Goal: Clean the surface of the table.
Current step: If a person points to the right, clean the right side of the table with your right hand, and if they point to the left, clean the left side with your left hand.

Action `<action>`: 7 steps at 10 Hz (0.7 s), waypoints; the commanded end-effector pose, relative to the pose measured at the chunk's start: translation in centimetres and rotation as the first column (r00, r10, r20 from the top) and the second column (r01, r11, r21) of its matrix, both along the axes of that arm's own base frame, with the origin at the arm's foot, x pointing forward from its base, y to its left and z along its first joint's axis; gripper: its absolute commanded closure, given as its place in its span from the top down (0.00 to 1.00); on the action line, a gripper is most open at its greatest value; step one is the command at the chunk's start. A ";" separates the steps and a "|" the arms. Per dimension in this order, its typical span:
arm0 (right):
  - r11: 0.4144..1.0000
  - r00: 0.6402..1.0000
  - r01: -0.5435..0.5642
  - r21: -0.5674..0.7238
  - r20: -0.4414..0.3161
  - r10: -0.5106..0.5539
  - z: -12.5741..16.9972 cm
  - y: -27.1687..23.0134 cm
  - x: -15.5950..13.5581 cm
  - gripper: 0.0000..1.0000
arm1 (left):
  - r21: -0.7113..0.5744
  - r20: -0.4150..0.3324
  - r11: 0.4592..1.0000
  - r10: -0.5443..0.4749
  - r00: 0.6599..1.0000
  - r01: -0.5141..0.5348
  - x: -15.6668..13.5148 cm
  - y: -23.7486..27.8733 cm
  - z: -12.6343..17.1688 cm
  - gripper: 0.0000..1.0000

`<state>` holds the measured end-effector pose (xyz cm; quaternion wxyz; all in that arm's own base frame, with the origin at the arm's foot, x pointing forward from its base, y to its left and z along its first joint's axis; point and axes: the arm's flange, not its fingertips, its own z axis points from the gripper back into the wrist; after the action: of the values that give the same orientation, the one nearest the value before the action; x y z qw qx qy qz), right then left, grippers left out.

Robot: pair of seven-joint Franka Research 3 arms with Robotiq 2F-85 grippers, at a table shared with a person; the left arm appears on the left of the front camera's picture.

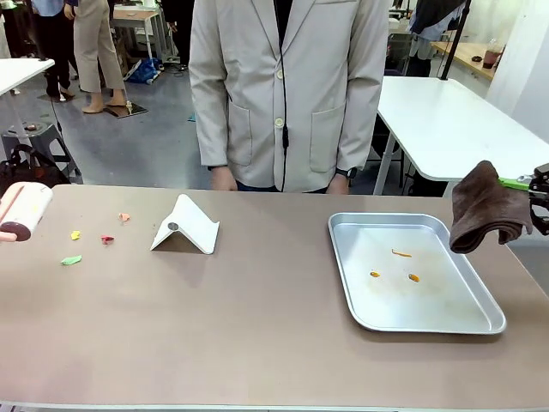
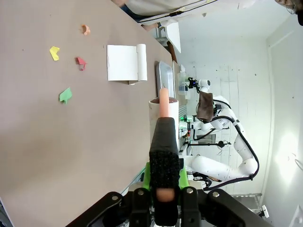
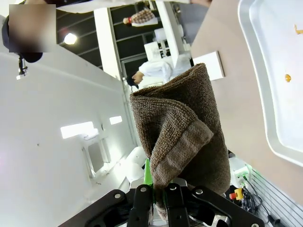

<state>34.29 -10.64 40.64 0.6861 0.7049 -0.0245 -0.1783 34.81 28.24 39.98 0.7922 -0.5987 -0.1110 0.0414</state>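
In the front view, the table (image 1: pixel 257 343) is stretching taupe-brown and matte across the whole width, carrying a silver tray (image 1: pixel 437 300) on its right part. My right gripper (image 1: pixel 539 184) is hanging just right of the tray, clamping a brown cloth (image 1: pixel 485 206) drooping over the tray's far right corner. Well left of the tray, paper scraps (image 1: pixel 71 259) are lying on the tabletop, and a pale roller (image 1: pixel 26 213) is poking in farther left. The left wrist view is adding the grip: my left gripper (image 2: pixel 164 175) is squeezing tight on the roller's peach-pink handle. The right wrist view is showing the cloth's coarse weave bunched between my closed fingers (image 3: pixel 142 194), the tabletop running beside the tray's rim
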 end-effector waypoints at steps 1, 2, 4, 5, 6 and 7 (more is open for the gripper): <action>1.000 1.000 0.012 0.023 0.009 -0.013 0.4 -0.1 0.1 0.00 | 0.009 0.016 1.000 -0.006 1.000 0.006 -0.2 0.0 0.3 0.00; 1.000 1.000 0.012 0.023 0.009 -0.013 0.4 -0.1 0.1 0.00 | 0.009 0.016 1.000 -0.006 1.000 0.006 -0.2 0.0 0.3 0.00; 1.000 1.000 0.012 0.023 0.009 -0.013 0.4 -0.1 0.1 0.00 | 0.009 0.016 1.000 -0.006 1.000 0.006 -0.2 0.0 0.3 0.00; 1.000 1.000 0.012 0.023 0.009 -0.013 0.4 -0.1 0.1 0.00 | 0.009 0.016 1.000 -0.006 1.000 0.006 -0.2 0.0 0.3 0.00; 1.000 1.000 0.012 0.023 0.009 -0.013 0.4 -0.1 0.1 0.00 | 0.009 0.016 1.000 -0.006 1.000 0.006 -0.2 0.0 0.3 0.00; 1.000 1.000 0.012 0.023 0.009 -0.013 0.4 -0.1 0.1 0.00 | 0.009 0.016 1.000 -0.006 1.000 0.006 -0.2 0.0 0.3 0.00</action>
<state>34.29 -10.64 40.64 0.6861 0.7049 -0.0245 -0.1783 34.81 28.24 39.98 0.7922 -0.5987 -0.1110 0.0414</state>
